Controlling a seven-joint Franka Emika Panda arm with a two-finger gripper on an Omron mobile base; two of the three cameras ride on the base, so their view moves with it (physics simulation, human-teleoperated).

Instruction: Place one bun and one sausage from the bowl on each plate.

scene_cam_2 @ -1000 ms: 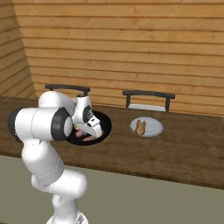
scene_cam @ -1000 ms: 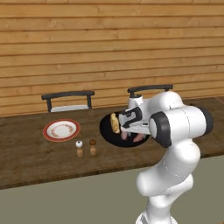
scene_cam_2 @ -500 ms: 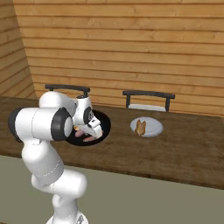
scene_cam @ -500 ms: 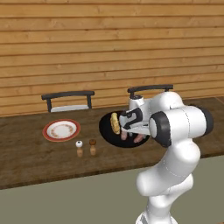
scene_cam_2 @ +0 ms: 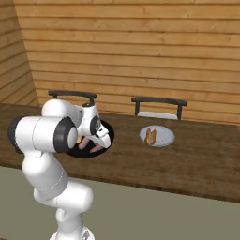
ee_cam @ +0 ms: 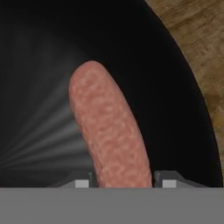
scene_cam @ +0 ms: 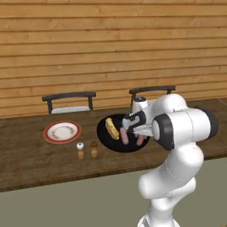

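Right now the wooden counter (scene_cam: 26,164) carries everything: the black bowl (scene_cam: 103,135) sits mid-counter w/ a bun (scene_cam: 111,128) and two sausages, the red-rimmed plate (scene_cam: 62,131) is off to its left, and a grey plate (scene_cam_2: 164,137) w/ food already on it shows to the right in the right base view. Salt & pepper shakers (scene_cam: 87,150) stand just in front of the bowl, between it and the red plate.

Gripper (ee_cam: 122,183) is down inside the bowl, its tips flanking a sausage (ee_cam: 109,131) on both sides, seemingly touching, so pinching it.

To do this step well, imo: finish the squeeze square across the sausage, then lift straight up over the bowl rim before swinging right to the grey plate, away from the shakers.

Vs a sec ago: jaws have narrowed from wide open onto the sausage; plates sit as before, but the bowl has slid a bit left and the arm has shifted slightly.
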